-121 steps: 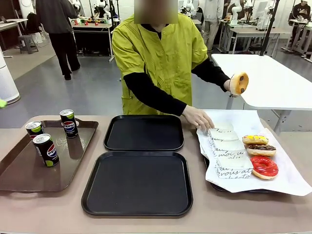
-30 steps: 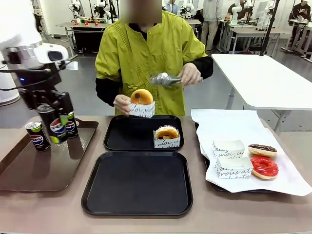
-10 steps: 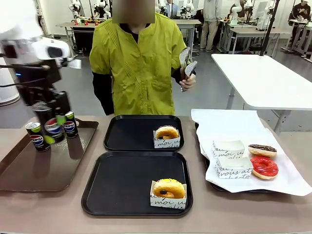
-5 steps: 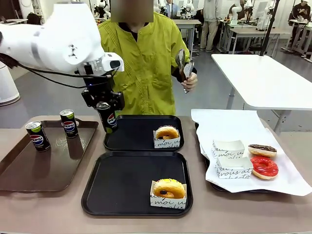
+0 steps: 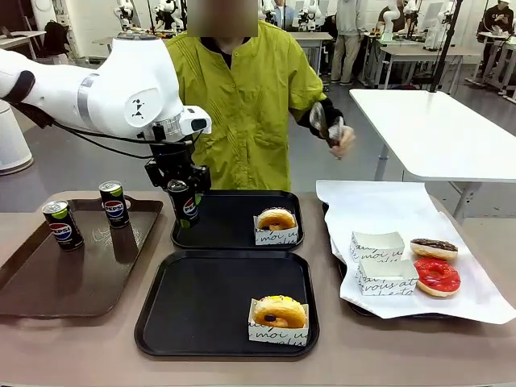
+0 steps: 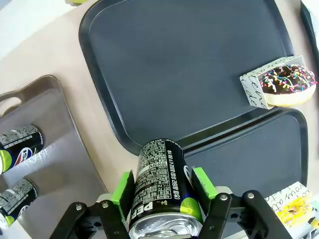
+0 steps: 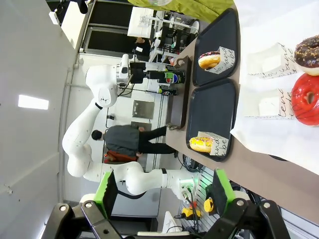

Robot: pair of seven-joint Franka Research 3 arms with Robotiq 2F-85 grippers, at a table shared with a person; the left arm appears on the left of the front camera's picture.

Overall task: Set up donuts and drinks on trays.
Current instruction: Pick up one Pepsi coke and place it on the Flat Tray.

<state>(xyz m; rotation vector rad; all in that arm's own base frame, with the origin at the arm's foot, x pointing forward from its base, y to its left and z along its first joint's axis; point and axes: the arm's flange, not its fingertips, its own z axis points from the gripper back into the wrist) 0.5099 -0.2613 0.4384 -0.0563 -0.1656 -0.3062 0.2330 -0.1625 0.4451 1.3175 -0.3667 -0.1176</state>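
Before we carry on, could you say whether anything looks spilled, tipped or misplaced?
Nothing odd: the cans on the brown tray stand upright, the donuts on the black trays sit in holders, and the left gripper holds its can upright.

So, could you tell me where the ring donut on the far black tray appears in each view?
Front view: the ring donut in the white paper holder sits mid-picture, at the right end of the far matte black tray.
Left wrist view: the donut is at the right edge, upper half.
Right wrist view: the donut is upper middle.
Shared landmark: the yellow-iced donut on the near black tray.
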